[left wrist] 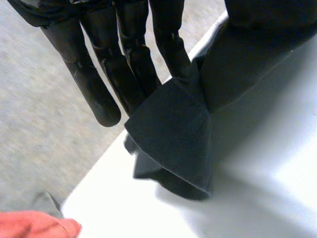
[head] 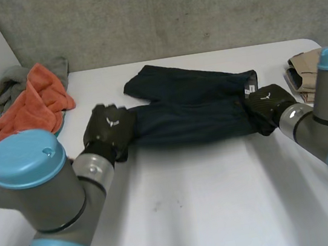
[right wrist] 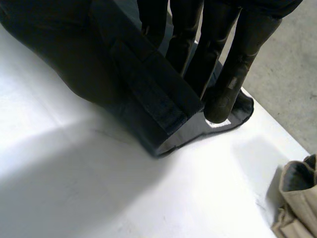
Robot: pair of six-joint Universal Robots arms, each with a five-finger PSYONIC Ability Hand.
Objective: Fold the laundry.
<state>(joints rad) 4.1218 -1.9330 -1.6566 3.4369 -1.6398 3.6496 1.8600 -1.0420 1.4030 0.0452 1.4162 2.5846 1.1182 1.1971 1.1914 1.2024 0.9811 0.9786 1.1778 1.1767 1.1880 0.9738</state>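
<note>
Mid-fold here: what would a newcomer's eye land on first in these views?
The dark trousers stretched across the middle of the white table, with the left hand pinching the leg end and the right hand pinching the waistband end. After that, the orange towel on the heap at the table's far left corner, and a beige garment at its right edge.

The left arm (head: pixel 46 194) and right arm (head: pixel 323 106) are fat grey tubes with light-blue caps (head: pixel 24 156) at the joints. The left hand (head: pixel 109 129) and right hand (head: pixel 268 105) are matte black, a small white mark on each back, fingers long and segmented
</note>
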